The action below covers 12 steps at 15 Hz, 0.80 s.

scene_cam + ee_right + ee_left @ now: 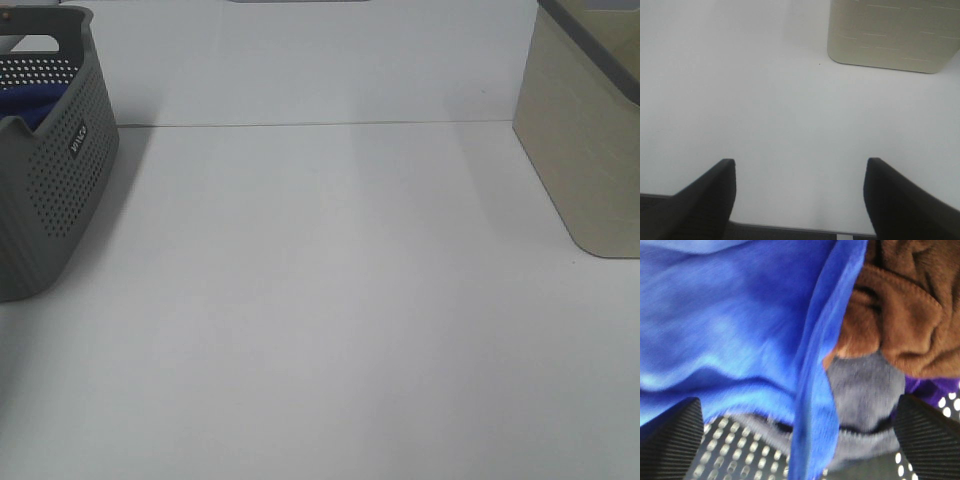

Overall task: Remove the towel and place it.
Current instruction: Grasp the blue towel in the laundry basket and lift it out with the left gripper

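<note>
While L gripper [796,400] open over towel [730,315], R gripper [800,161] open.

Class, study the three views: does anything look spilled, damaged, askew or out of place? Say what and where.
Nothing looks spilled or damaged. The only untidy spot is inside the grey basket, where the blue towel lies rumpled, heaped with a brown cloth and a grey cloth, none folded.
</note>
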Each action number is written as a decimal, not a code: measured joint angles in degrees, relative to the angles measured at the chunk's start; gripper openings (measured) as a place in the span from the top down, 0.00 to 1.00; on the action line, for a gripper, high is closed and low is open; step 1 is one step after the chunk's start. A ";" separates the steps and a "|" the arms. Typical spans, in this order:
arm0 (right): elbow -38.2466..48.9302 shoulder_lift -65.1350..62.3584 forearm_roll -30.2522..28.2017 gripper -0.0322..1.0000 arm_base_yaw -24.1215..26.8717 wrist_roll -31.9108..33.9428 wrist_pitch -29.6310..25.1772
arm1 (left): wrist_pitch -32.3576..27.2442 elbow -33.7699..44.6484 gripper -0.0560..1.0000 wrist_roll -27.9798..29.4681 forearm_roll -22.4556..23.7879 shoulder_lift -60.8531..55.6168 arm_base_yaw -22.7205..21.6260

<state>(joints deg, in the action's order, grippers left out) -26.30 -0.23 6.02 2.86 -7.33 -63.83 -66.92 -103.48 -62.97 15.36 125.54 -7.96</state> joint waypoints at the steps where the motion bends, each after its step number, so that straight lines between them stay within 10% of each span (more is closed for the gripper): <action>1: 0.00 0.00 0.00 0.28 0.00 0.00 0.00 | 0.00 0.00 0.10 0.00 0.00 0.46 0.00; 6: 0.00 0.00 0.00 0.28 0.00 0.00 0.00 | -0.17 0.00 0.88 0.00 2.81 0.52 0.00; 12: 0.00 0.00 0.00 0.28 0.00 0.00 0.00 | 0.06 0.00 0.95 1.49 2.69 0.52 0.00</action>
<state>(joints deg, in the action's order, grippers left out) -26.30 -0.23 6.02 2.86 -7.33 -63.83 -66.86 -103.48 -61.48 18.05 126.05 -7.96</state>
